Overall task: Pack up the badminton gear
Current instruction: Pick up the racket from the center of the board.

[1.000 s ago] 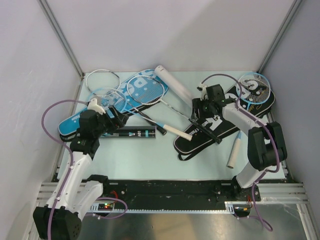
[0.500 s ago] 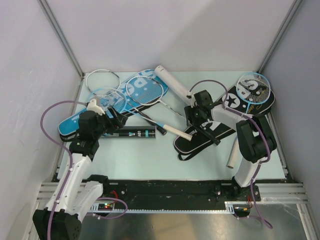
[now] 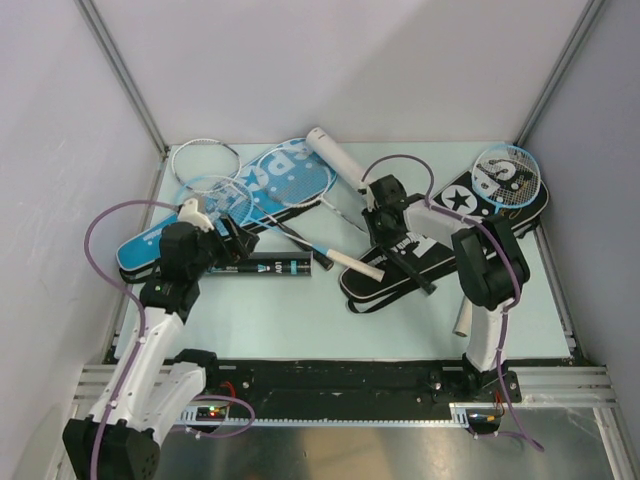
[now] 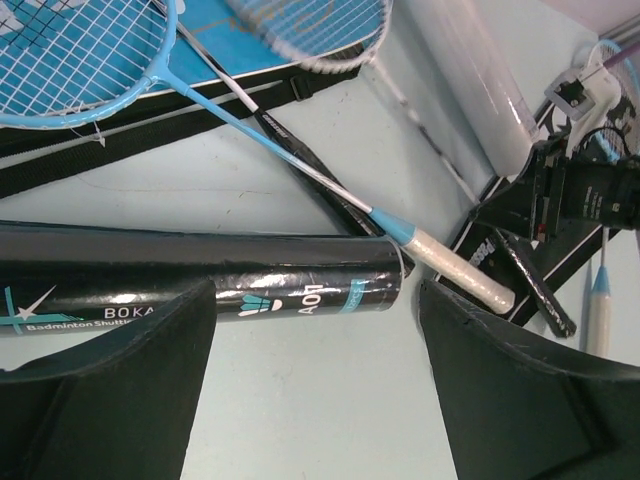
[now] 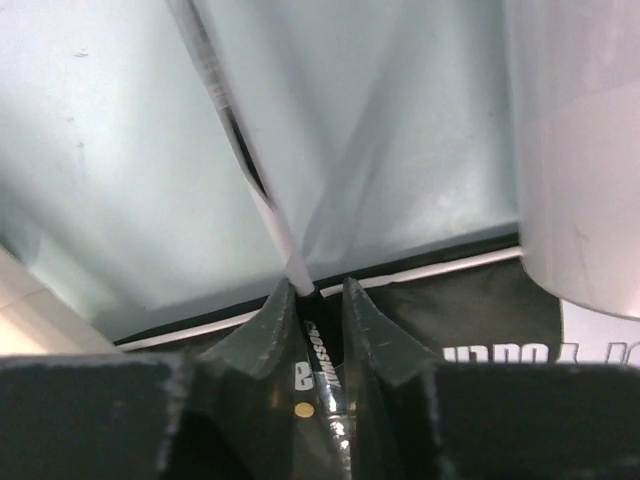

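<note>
- left gripper (image 4: 315, 305) is held wide apart over the black shuttle tube (image 4: 200, 270), which is laid flat on the worktop (image 3: 300, 310); contents can't be told
- right gripper (image 5: 317, 290) is clamped on a racket (image 5: 250, 185) shaft, over the black cover (image 3: 380, 283)
- a light-blue racket (image 4: 80, 50) is laid on top of the blue cover (image 4: 215, 28)

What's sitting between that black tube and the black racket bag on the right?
The light-blue racket's white-wrapped handle lies there; the top view shows it, and the left wrist view too.
</note>
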Robot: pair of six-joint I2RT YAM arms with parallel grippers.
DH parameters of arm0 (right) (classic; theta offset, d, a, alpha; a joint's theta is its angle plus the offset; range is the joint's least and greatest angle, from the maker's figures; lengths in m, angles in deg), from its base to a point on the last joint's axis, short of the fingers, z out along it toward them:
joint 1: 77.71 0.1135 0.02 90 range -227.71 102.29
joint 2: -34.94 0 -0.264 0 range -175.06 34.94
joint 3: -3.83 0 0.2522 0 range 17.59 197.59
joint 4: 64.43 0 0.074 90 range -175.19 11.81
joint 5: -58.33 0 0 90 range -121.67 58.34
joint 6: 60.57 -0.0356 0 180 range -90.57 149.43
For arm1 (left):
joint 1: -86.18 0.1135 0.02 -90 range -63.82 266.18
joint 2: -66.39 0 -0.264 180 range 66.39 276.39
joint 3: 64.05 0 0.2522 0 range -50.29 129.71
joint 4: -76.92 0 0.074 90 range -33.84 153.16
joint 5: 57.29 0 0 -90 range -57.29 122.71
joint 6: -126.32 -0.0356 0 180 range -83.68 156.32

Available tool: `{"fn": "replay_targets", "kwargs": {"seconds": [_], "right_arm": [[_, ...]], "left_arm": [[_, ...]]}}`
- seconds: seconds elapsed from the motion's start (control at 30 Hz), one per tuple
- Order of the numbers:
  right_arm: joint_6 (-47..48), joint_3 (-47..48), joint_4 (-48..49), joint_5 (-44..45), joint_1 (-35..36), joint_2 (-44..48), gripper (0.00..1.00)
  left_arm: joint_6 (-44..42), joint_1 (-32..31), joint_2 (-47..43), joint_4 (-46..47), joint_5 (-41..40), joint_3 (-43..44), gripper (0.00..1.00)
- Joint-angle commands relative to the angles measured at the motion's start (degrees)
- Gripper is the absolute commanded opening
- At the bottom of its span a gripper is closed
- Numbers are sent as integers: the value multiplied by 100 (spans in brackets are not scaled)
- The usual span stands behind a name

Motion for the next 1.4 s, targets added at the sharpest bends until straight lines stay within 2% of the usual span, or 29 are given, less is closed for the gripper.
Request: {"fn": "replay_targets", "kwargs": {"seconds": [0.0, 0.07, 0.2, 0.43, 0.63, 0.83, 0.93, 1.17, 1.37], "right_arm": [[-57, 206, 85, -30, 129, 61, 8], [-135, 202, 19, -151, 136, 354, 2], [-553, 80, -158, -435, 113, 1148, 0], [-1438, -735, -57, -907, 137, 2416, 0], [-2403, -1654, 350, -913, 498, 3464, 0], [-3270, -2772, 853, 261, 1617, 4383, 0], [-3675, -3380, 1248, 700, 2036, 4674, 0], [-4068, -3755, 1595, 1620, 3082, 4834, 0], [-4184, -3936, 1737, 1893, 3369, 5044, 0]], "left_arm": [[-466, -182, -172, -80, 40, 5, 85], [-640, -394, -196, -187, -129, 96, 84], [-789, -880, -107, -324, -439, 374, 82], [-477, -1731, 333, -319, -652, 922, 80], [136, -2178, 672, 158, -500, 857, 80], [1522, -2403, 999, 1207, -825, 221, 81], [2084, -2531, 1222, 1943, -1237, -162, 82], [2255, -2628, 2295, 2309, -2215, 41, 81], [2249, -2685, 3012, 2382, -2711, 380, 81]]}}
